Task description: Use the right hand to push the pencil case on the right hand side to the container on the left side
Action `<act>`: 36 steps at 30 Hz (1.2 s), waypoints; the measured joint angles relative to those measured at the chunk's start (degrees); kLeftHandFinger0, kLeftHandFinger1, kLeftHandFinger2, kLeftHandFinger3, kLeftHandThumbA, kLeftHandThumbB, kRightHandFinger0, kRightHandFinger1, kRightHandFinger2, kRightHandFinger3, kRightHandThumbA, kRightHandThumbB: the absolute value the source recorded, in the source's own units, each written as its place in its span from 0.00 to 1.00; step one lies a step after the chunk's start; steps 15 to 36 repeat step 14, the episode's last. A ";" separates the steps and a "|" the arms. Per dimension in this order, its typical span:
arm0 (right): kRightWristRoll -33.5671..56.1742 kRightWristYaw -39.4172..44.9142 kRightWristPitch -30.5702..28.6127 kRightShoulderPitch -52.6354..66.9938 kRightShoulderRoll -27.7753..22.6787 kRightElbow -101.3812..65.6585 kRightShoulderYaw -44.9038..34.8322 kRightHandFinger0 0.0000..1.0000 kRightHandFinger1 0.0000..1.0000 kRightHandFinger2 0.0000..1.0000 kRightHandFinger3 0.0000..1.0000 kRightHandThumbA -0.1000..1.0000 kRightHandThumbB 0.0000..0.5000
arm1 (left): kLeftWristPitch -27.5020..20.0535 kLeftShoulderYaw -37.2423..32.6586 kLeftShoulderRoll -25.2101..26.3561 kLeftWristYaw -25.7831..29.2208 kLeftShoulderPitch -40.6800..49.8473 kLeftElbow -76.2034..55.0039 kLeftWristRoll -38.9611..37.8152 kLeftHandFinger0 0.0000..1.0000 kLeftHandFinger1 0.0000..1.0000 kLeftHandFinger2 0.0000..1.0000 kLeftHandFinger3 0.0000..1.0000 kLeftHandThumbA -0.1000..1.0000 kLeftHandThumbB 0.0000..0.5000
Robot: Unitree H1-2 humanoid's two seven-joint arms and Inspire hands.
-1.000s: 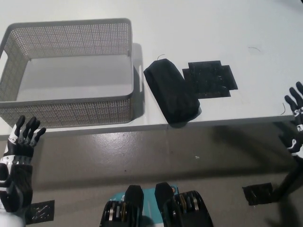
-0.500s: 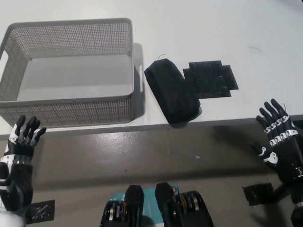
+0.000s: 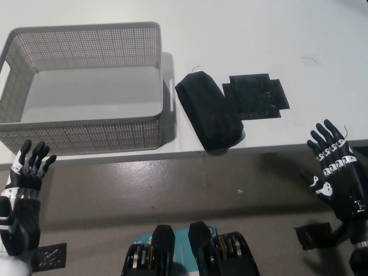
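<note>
Down at the lower right of the frame, the black right hand [image 3: 333, 172] is the one thing that has changed: a second ago only its fingertips peeked in at the right edge, and now the whole hand is in view, back showing, fingers spread and pointing up over the table edge, holding nothing, having slid a little further left over the last half second. It is reaching over the table's front edge and well to the right of its target, so I judge this as the approach to a push rather than contact. At the lower left, the white left hand [image 3: 26, 181] rests with its dark fingers loosely apart and empty, just where it was. Moving up onto the white table [image 3: 287, 34], the black soft fabric pencil case [image 3: 208, 112] has not shifted: it lies at centre frame, just right of the grey perforated plastic basket [image 3: 80, 34], close to its right wall but apparently not touching. Its long axis runs diagonally, narrow end toward the upper left near the basket's corner, broad end toward the lower right, hanging slightly over the table's front edge. Beside it, to the right, sit black tape patches [image 3: 256, 95].
</note>
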 measured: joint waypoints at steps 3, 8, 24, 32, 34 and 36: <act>0.02 0.00 -0.01 0.00 0.00 -0.02 -0.03 1.00 1.00 1.00 1.00 1.00 0.51 | 0.00 0.01 0.00 0.01 -0.02 0.01 0.02 1.00 1.00 1.00 1.00 1.00 0.75; 0.05 -0.04 0.00 0.00 0.00 -0.61 -0.11 1.00 1.00 1.00 1.00 1.00 0.54 | 0.00 0.10 0.06 0.04 -0.17 0.27 0.12 1.00 1.00 1.00 1.00 1.00 0.74; 0.06 -0.04 0.00 0.01 -0.11 -1.36 -0.25 1.00 1.00 1.00 1.00 1.00 0.52 | 0.00 0.17 0.14 0.06 -0.19 1.55 0.35 1.00 1.00 1.00 1.00 1.00 0.73; 0.06 -0.04 0.00 0.01 -0.11 -1.36 -0.25 1.00 1.00 1.00 1.00 1.00 0.52 | 0.00 0.17 0.14 0.06 -0.19 1.55 0.35 1.00 1.00 1.00 1.00 1.00 0.73; 0.06 -0.04 0.00 0.01 -0.11 -1.36 -0.25 1.00 1.00 1.00 1.00 1.00 0.52 | 0.00 0.17 0.14 0.06 -0.19 1.55 0.35 1.00 1.00 1.00 1.00 1.00 0.73; 0.06 -0.04 0.00 0.01 -0.11 -1.36 -0.25 1.00 1.00 1.00 1.00 1.00 0.52 | 0.00 0.17 0.14 0.06 -0.19 1.55 0.35 1.00 1.00 1.00 1.00 1.00 0.73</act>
